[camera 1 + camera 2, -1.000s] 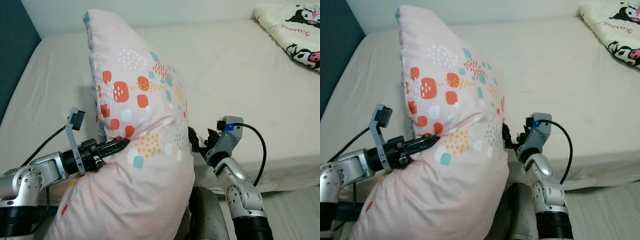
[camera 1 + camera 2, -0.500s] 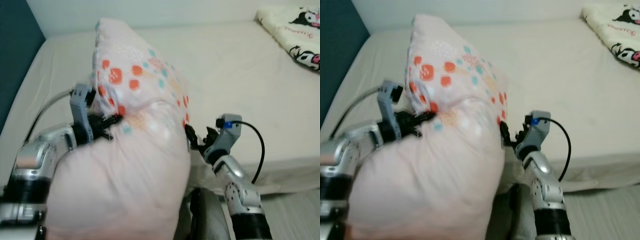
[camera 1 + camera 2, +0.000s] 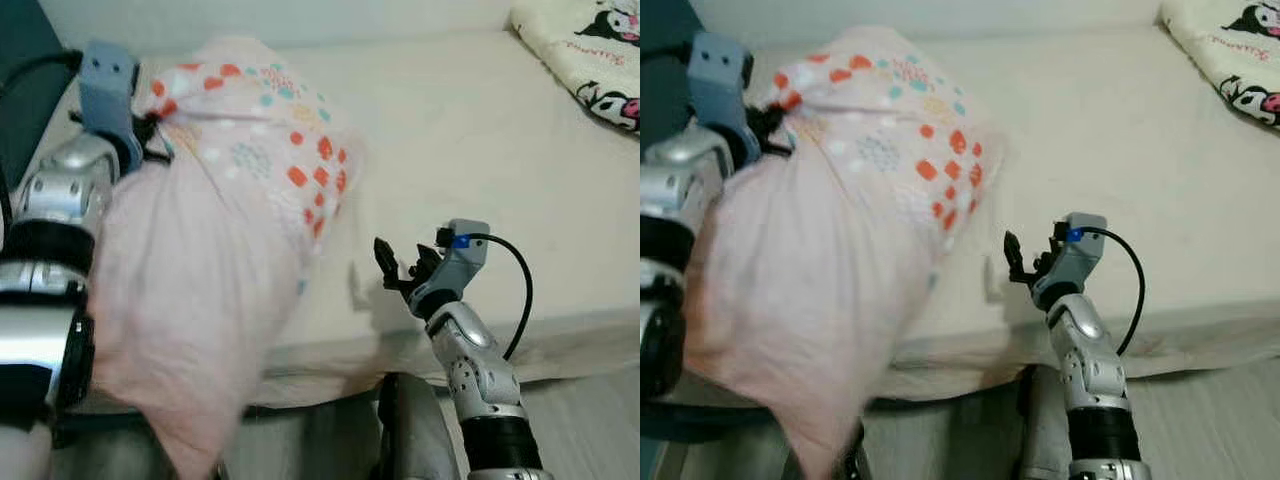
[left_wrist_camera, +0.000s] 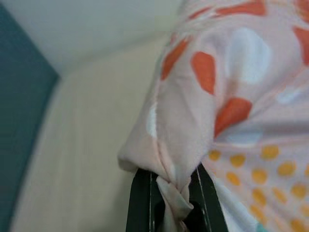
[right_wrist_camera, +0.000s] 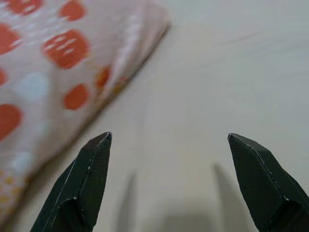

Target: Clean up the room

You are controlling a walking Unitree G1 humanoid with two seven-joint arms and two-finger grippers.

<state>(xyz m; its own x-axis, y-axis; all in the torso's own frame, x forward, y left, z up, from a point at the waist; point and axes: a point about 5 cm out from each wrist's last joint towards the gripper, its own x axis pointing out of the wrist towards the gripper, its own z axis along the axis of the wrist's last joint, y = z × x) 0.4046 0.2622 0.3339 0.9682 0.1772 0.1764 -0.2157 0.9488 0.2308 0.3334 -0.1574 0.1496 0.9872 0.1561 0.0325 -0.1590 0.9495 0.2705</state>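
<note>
- the pillow (image 3: 240, 190), pale pink with orange and teal spots, hangs from the left gripper half across the near left part of the bed (image 3: 480, 150): its spotted upper end is held up above the mattress, while its lower bulk hangs past the bed's near edge toward the floor.
- the left gripper (image 4: 169, 193) is clamped on a pinched part of the pillow's long side edge, raised by the bed's left edge; in the left wrist view the fabric is bunched between the two black fingers.
- the right gripper (image 5: 169, 179) hovers just above the mattress near the near edge, fingers spread wide and holding nothing, with the pillow's edge just beside it but apart.
- a folded cartoon-print blanket (image 3: 590, 60) lies at the bed's far right corner, well apart from the work.
- the step in hand looks like getting the pillow fully onto the bed.
- to do it well, carry the held side further in from the left edge toward the far side, so the hanging weight follows up over the near edge instead of dragging the pillow off.
- let go only once most of the bulk rests on the mattress.
- the free right gripper could nudge the pillow's near side inward.
</note>
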